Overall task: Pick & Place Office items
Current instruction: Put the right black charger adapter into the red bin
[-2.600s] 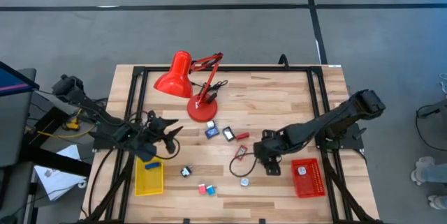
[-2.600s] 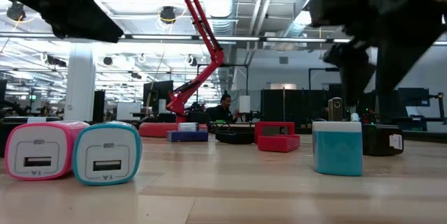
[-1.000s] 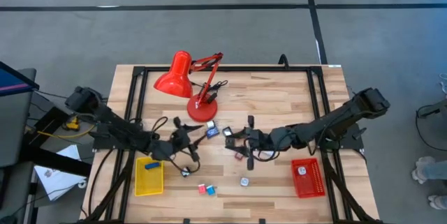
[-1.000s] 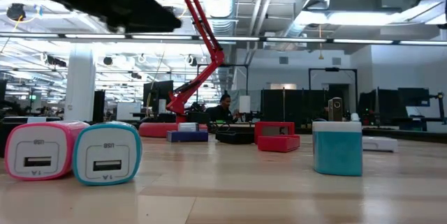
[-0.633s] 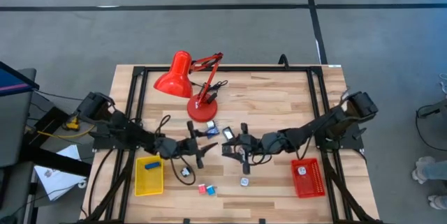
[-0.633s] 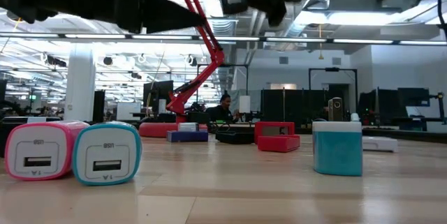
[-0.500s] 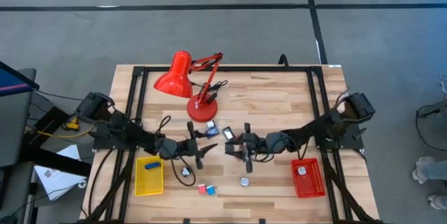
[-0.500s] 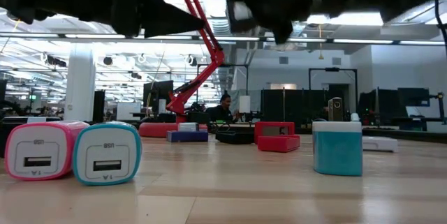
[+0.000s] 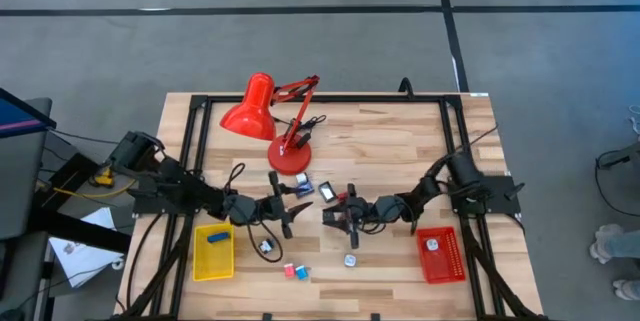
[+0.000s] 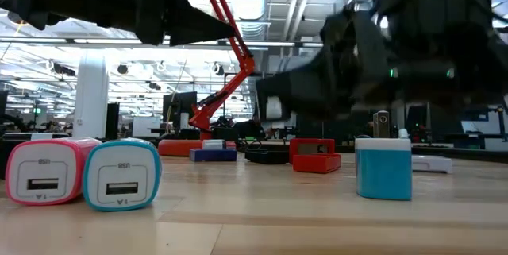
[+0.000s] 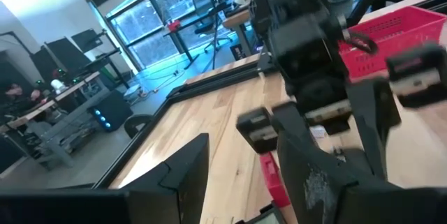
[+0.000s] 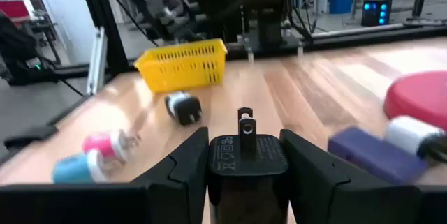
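Right gripper (image 12: 244, 158) pinches a black charger block (image 12: 244, 155) above mid-table, facing the left gripper (image 9: 283, 207), whose jaws stand apart and hold nothing. Pink and blue charger cubes (image 9: 295, 272) sit touching near the front edge; a yellow tray (image 9: 213, 252) lies front-left

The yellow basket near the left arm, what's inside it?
A small blue item lies inside the yellow basket, toward its far end. The rest of the floor shows bare; nothing covers it from above.
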`<action>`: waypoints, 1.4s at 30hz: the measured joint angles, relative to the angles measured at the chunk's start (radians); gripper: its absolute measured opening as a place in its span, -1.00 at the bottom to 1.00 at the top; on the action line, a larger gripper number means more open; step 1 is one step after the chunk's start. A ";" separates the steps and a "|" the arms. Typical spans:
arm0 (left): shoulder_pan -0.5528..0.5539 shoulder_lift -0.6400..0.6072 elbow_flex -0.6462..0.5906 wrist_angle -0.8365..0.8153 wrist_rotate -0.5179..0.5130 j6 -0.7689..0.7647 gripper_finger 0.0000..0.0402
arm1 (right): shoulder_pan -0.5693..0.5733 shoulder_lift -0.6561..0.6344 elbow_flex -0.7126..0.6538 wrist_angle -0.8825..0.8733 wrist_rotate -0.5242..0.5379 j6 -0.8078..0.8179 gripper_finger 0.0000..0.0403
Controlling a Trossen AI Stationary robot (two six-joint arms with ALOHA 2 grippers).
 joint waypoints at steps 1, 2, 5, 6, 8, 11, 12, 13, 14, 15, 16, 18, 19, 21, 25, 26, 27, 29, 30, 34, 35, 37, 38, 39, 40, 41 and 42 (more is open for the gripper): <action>0.002 0.000 0.000 0.000 0.000 0.000 -0.19 | -0.003 0.019 0.006 0.009 -0.001 0.000 -0.32; 0.002 0.000 0.000 0.000 0.000 0.000 -0.19 | -0.004 0.034 0.012 0.018 -0.001 0.001 -0.32; 0.002 0.000 0.000 0.000 -0.001 0.000 -0.19 | -0.008 0.060 0.013 0.030 -0.002 0.010 -0.32; 0.002 0.000 0.000 0.000 -0.001 0.000 -0.19 | -0.010 0.061 0.012 0.028 -0.003 0.010 -0.32; 0.002 0.000 0.000 -0.001 -0.001 0.000 -0.19 | -0.014 0.061 0.013 0.034 -0.005 0.010 -0.32; 0.002 0.000 0.000 -0.001 -0.002 0.000 -0.19 | -0.016 0.061 0.013 0.019 -0.002 0.010 -0.31; 0.002 0.000 0.000 -0.001 -0.003 0.000 -0.19 | -0.015 0.061 0.013 0.019 -0.002 0.011 -0.30; 0.002 0.000 0.000 -0.001 -0.004 0.000 -0.19 | -0.015 0.061 0.013 0.020 -0.002 0.011 -0.28; 0.002 0.000 0.000 -0.001 -0.004 0.000 -0.19 | -0.015 0.061 0.013 0.019 -0.002 0.011 -0.26; 0.002 0.000 0.000 -0.001 -0.004 0.000 -0.19 | -0.015 0.061 0.013 0.020 -0.002 0.011 -0.26; 0.002 0.000 0.000 -0.001 -0.004 0.000 -0.19 | -0.015 0.061 0.013 0.019 -0.002 0.011 -0.25; 0.002 0.000 0.000 -0.001 -0.004 0.000 -0.19 | -0.015 0.061 0.013 0.009 -0.002 0.008 -0.26; 0.002 0.000 0.000 -0.001 -0.004 0.000 -0.19 | -0.015 0.059 0.013 -0.005 -0.001 0.003 -0.26; 0.002 0.000 0.000 -0.001 -0.003 0.000 -0.19 | -0.015 0.056 0.015 -0.037 0.007 -0.006 -0.27; 0.002 0.000 0.000 -0.001 -0.003 0.000 -0.19 | -0.015 0.056 0.016 -0.060 0.012 -0.034 -0.27; 0.002 0.000 0.000 -0.001 -0.003 0.000 -0.19 | -0.015 0.056 0.019 -0.066 0.013 -0.044 -0.26; 0.002 0.000 0.000 -0.001 -0.003 -0.001 -0.19 | -0.015 0.057 0.024 -0.073 0.012 -0.051 -0.26; 0.002 0.000 0.000 -0.001 -0.003 -0.001 -0.19 | -0.015 0.056 0.039 -0.112 0.013 -0.061 -0.25; 0.002 0.000 0.000 -0.001 -0.003 -0.001 -0.19 | -0.015 0.056 0.048 -0.144 0.015 -0.064 -0.24; 0.002 0.000 0.000 -0.002 0.000 -0.001 -0.19 | -0.015 0.059 0.077 -0.215 0.014 -0.045 -0.20; 0.002 0.000 0.000 -0.002 0.000 -0.001 -0.19 | -0.014 0.057 0.082 -0.231 0.007 -0.045 -0.19; 0.002 0.000 0.000 -0.002 0.000 -0.001 -0.19 | -0.014 0.058 0.085 -0.230 0.006 -0.047 -0.18; 0.002 0.000 0.000 -0.002 0.000 -0.001 -0.19 | -0.014 0.059 0.086 -0.244 0.003 -0.050 -0.17; 0.001 0.000 0.000 -0.002 0.000 -0.001 -0.19 | -0.014 0.062 0.085 -0.243 0.003 -0.058 -0.17; 0.002 0.000 0.000 -0.002 0.000 -0.001 -0.19 | -0.014 0.060 0.085 -0.248 0.002 -0.056 -0.16; 0.001 0.000 0.000 -0.002 0.000 -0.001 -0.19 | -0.014 0.060 0.086 -0.250 -0.001 -0.058 -0.15; 0.002 0.000 0.000 -0.002 0.000 -0.001 -0.19 | -0.014 0.057 0.086 -0.255 -0.005 -0.063 -0.14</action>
